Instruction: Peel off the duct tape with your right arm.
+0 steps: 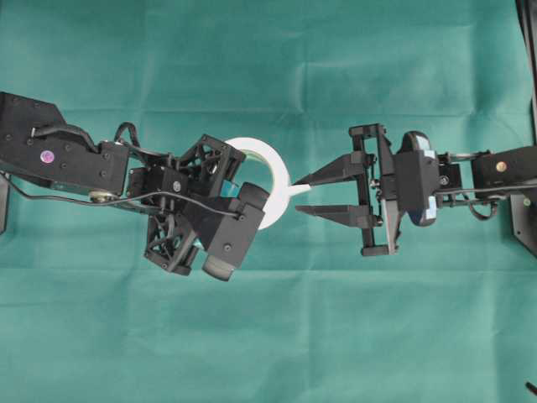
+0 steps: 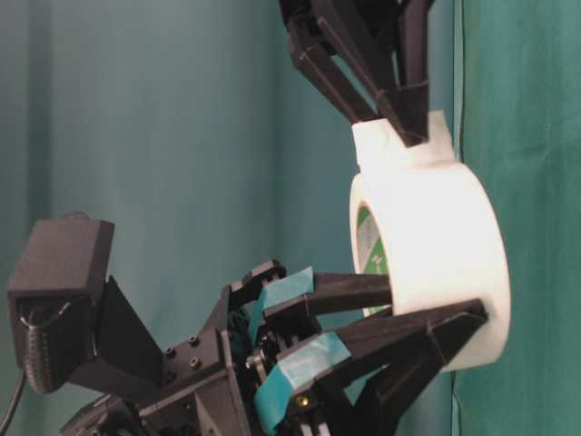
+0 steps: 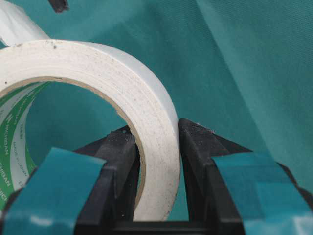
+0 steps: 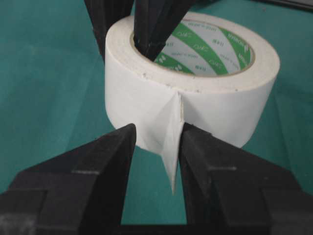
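The left gripper (image 3: 156,161) pinches the wall of the tape roll (image 1: 270,180) over the green cloth (image 1: 268,336). The right gripper (image 4: 157,147) is open around its loose tail (image 4: 171,147).

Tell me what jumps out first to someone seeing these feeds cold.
The white duct tape roll in the middle of the green cloth, clamped through its wall by the left gripper, one finger inside the core and one outside. Just right of it, the right gripper has its two fingertips open around the roll's loose white tail strip.
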Robot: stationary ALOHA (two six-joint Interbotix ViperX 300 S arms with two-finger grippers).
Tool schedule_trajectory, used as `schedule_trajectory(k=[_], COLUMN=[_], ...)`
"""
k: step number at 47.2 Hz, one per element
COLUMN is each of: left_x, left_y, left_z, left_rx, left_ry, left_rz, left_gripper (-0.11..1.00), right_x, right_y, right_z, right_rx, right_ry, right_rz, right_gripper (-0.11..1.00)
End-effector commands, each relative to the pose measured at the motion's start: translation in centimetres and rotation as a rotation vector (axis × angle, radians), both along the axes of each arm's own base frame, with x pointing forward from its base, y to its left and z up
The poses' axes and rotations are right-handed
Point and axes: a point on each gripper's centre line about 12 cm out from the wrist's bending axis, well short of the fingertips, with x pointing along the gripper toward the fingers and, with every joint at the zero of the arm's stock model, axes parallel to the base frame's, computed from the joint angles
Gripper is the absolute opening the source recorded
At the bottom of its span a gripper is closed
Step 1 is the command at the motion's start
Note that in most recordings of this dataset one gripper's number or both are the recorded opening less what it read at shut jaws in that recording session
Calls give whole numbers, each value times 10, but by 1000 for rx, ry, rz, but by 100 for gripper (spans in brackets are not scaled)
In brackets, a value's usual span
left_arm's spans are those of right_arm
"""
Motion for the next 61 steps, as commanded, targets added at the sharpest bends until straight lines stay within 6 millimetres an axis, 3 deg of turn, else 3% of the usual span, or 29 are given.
schedule_trajectory(k=[1,34,49,61], left_x=[1,2,0,-5], left_y=[1,2,20,48], left_z=[20,19,13,3], left_rx=[-4,-4,-19,-61], left_ry=[-63,-60,-42,-13], left_rz=[1,4,73,201], left_gripper=[21,21,21,21], right_x=[3,4,4,3], right_y=[0,-3,10,20], right_z=[6,7,8,9], right_rx=[-3,-6,-6,-4], right_ry=[-26,-29,-31,-40], right_rz=[1,-8,32,62], right_gripper=[1,-8,-8,-8])
